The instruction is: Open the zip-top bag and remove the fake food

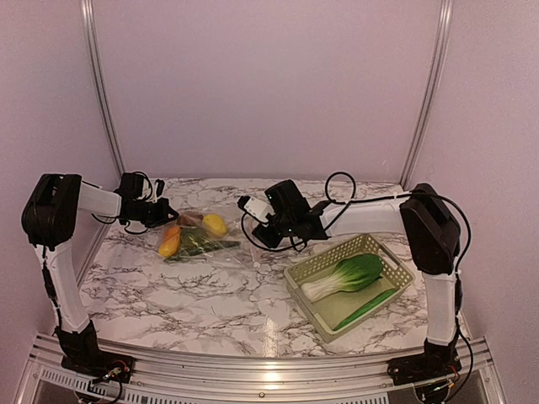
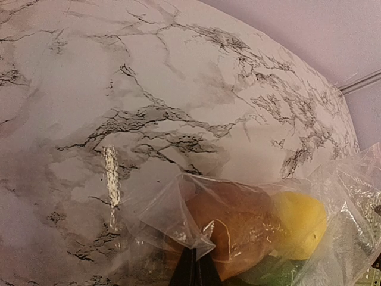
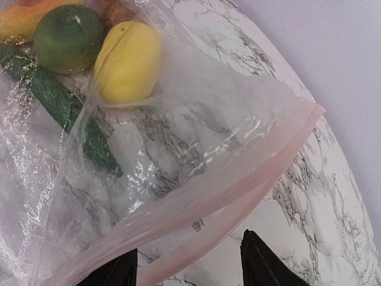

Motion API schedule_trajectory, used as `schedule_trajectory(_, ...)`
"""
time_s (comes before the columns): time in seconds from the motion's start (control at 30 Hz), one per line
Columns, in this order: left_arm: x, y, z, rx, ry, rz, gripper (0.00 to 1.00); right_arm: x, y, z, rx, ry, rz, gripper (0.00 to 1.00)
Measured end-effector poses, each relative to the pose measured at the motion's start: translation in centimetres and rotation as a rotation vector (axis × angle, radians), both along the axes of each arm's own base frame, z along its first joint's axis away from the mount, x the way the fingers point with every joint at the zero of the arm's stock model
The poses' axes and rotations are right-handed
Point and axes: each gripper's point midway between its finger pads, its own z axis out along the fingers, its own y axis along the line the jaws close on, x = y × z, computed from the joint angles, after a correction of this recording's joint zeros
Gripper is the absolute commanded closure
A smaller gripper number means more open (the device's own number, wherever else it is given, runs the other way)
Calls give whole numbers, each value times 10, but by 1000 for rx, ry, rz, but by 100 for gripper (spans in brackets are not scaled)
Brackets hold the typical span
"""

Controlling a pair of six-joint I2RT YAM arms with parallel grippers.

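Observation:
The zip-top bag (image 1: 206,244) lies on the marble table, holding an orange-yellow fruit (image 1: 169,241), a lemon (image 1: 215,224), a brown potato (image 1: 189,219) and dark green pieces. My left gripper (image 1: 166,212) is shut on the bag's far-left corner; the left wrist view shows its jaws (image 2: 196,265) pinching the plastic in front of the potato (image 2: 238,226) and lemon (image 2: 300,223). My right gripper (image 1: 259,237) is open at the bag's right end. In the right wrist view (image 3: 187,271) the pinkish zipper strip (image 3: 238,173) lies just ahead of its fingers, with a yellow fruit (image 3: 128,59) and cucumber (image 3: 65,107) inside.
A pale lattice basket (image 1: 396,261) stands at the right front, holding a bok choy (image 1: 345,276) and a long green piece (image 1: 366,309). Cables loop behind the right arm. Walls close in the back and sides.

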Motion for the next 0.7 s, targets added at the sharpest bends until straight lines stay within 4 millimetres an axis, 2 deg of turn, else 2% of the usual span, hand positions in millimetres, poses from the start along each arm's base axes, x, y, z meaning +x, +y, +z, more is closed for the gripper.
schedule_trajectory(0.17,0,0,0,-1,0,-1,100,-8,11,0,16,3,92,58)
schedule_trajectory(0.47,-2,-4,1,-13,0,-23,100,-17,37,-10,80,73,247,60)
schedule_trajectory(0.7,-8,-9,1,-24,3,-67,100,-11,51,-21,113,122,326,63)
